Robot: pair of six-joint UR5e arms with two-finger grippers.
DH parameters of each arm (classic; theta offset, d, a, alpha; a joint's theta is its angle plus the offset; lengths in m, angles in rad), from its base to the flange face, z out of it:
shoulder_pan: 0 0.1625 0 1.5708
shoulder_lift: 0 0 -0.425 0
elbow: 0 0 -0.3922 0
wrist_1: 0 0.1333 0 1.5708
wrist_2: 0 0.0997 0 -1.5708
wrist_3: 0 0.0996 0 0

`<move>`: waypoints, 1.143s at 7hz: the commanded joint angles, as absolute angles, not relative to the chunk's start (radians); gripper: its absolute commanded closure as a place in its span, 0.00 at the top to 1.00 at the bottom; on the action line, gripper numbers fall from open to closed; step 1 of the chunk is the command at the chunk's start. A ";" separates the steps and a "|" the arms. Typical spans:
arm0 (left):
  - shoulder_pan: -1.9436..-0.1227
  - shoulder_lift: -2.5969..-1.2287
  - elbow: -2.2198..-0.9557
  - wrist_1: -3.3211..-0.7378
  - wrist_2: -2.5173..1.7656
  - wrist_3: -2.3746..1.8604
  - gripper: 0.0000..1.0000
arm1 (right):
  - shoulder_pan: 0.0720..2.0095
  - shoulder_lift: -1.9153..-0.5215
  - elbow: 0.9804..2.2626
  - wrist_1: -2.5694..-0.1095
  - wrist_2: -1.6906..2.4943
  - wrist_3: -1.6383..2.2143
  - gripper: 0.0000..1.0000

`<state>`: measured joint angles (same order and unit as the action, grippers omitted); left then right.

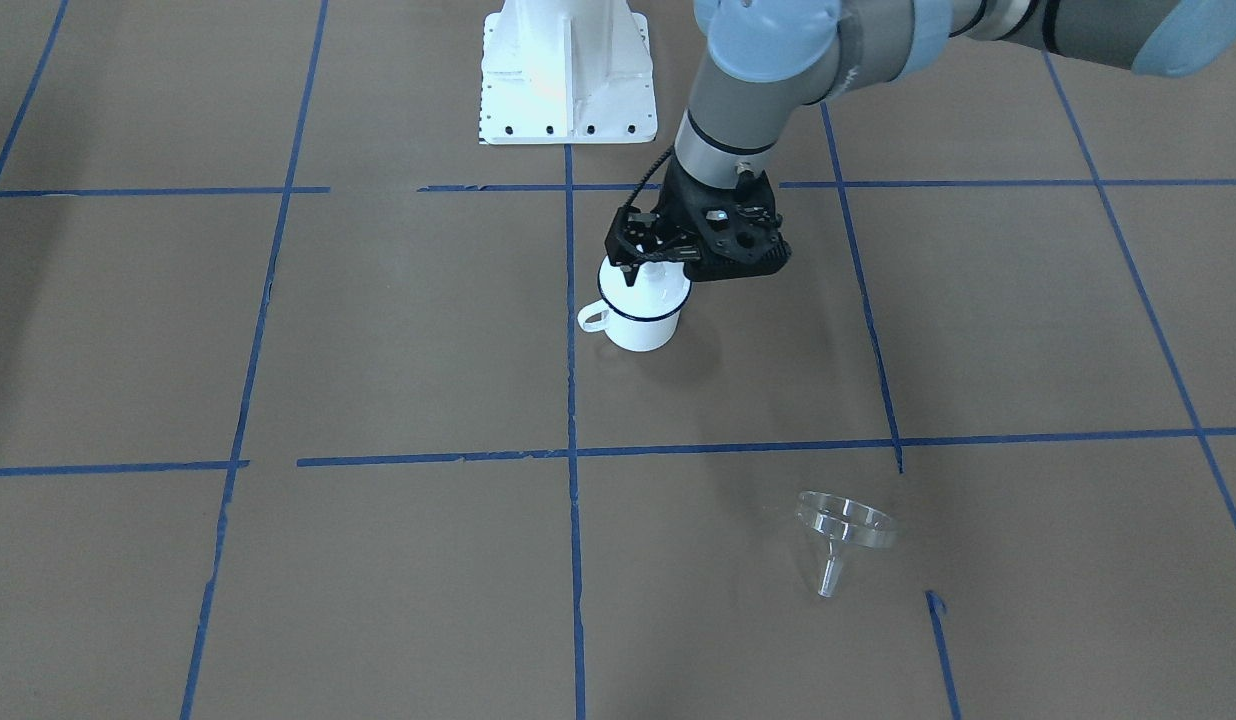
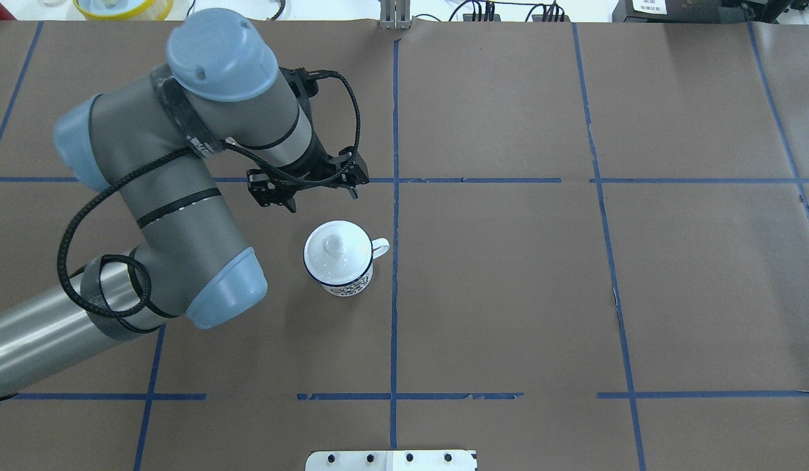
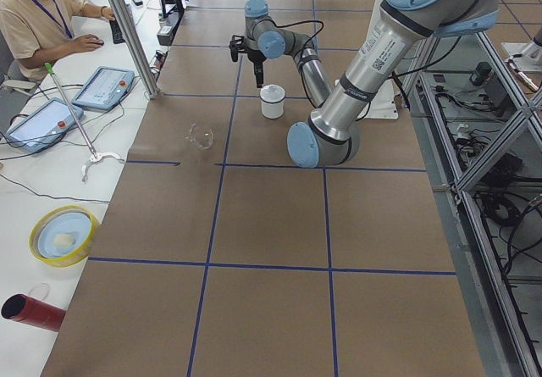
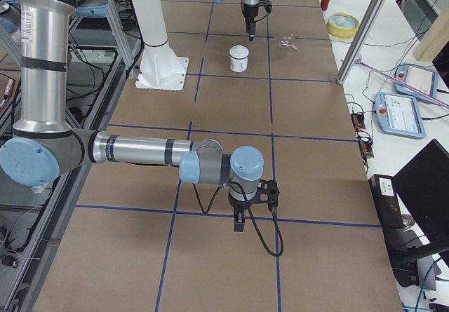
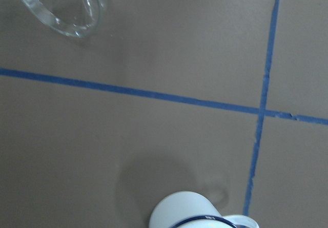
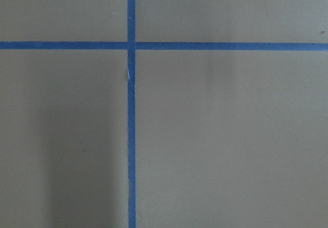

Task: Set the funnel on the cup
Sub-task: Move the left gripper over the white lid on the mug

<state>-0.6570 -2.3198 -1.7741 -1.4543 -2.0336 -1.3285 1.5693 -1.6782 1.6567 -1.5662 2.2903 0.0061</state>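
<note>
The clear funnel [image 1: 844, 528] is lying tipped on its side on the counter [image 1: 978, 330], well beyond the left claw [image 1: 646, 268] and off to its left. The white enamel mug [image 1: 640, 318] is standing just behind that claw, toward the base, wearing a domed lid [image 2: 334, 249]. Both claws are spread. The right claw [image 4: 239, 222] is hanging far off. Doing this well probably means clearing the lid, then pinching 1 funnel wall gently.

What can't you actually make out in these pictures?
Funnel: missing overhead, hidden behind the left arm; top cut off in left wrist view.
Cup: cut by left wrist view's bottom edge.
Left gripper: open or shut unclear, front view, dark parts overlap.
Right gripper: out of frame, front and overhead views.
</note>
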 commanded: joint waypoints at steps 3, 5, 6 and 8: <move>-0.556 -2.327 -1.766 -1.372 -1.864 -1.361 1.00 | 1.569 -1.678 1.657 -1.566 2.290 0.006 1.00; -0.539 -2.327 -1.769 -1.373 -1.864 -1.376 1.00 | 1.569 -1.678 1.657 -1.566 2.290 0.006 1.00; -0.532 -2.327 -1.767 -1.373 -1.864 -1.376 1.00 | 1.569 -1.678 1.657 -1.566 2.290 0.006 1.00; -0.532 -2.324 -1.775 -1.374 -1.864 -1.374 1.00 | 1.569 -1.678 1.657 -1.566 2.290 0.006 1.00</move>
